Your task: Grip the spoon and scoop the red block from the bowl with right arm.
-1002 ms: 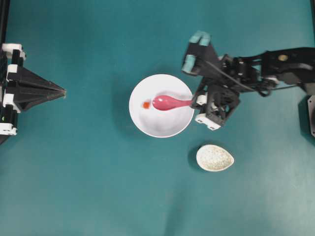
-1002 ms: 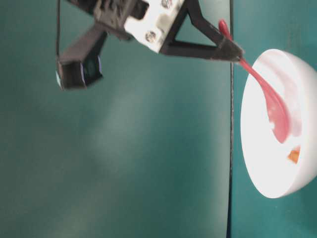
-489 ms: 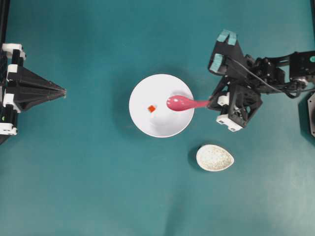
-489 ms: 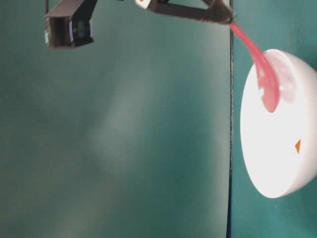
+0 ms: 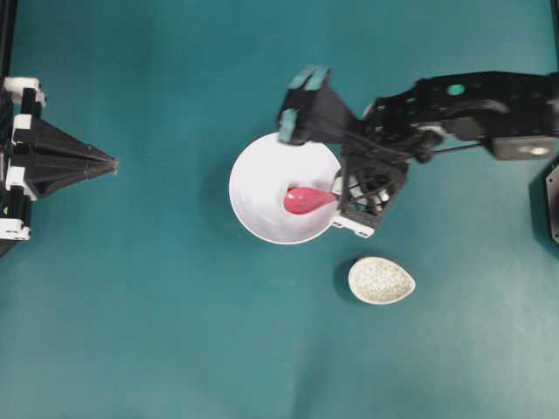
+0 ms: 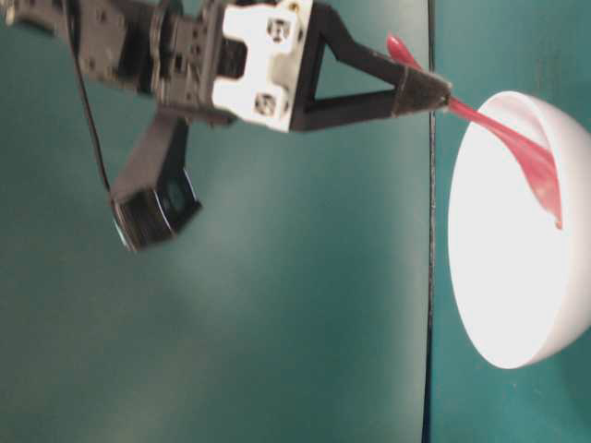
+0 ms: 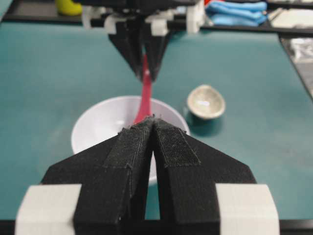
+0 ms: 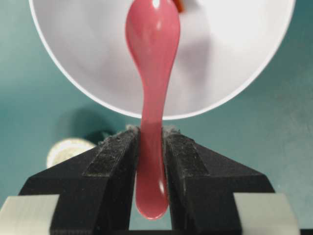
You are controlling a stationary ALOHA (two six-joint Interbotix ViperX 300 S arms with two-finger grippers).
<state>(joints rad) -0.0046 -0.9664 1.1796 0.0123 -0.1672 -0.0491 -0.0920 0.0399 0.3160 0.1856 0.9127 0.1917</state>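
Note:
My right gripper point(image 5: 337, 195) is shut on the handle of the pink spoon point(image 5: 304, 200) at the right rim of the white bowl point(image 5: 258, 201). The spoon slopes down, its head inside the bowl. In the right wrist view the fingers point(image 8: 183, 152) clamp the spoon point(image 8: 152, 44), and the red block point(image 8: 180, 6) peeks out beside the head's far tip, at the frame's top edge. The block does not show in the overhead view. The table-level view shows the right gripper point(image 6: 434, 92) and spoon point(image 6: 517, 152) over the bowl point(image 6: 508, 295). My left gripper point(image 5: 112, 162) is shut and empty, far left.
A small speckled cream dish point(image 5: 381, 280) sits on the teal table just below and right of the bowl, close under the right gripper; it also shows in the left wrist view point(image 7: 206, 102) and the right wrist view point(image 8: 68, 149).
My right gripper drew back to the right with the spoon, then came left again. The block went out of sight overhead. The left arm stayed still.

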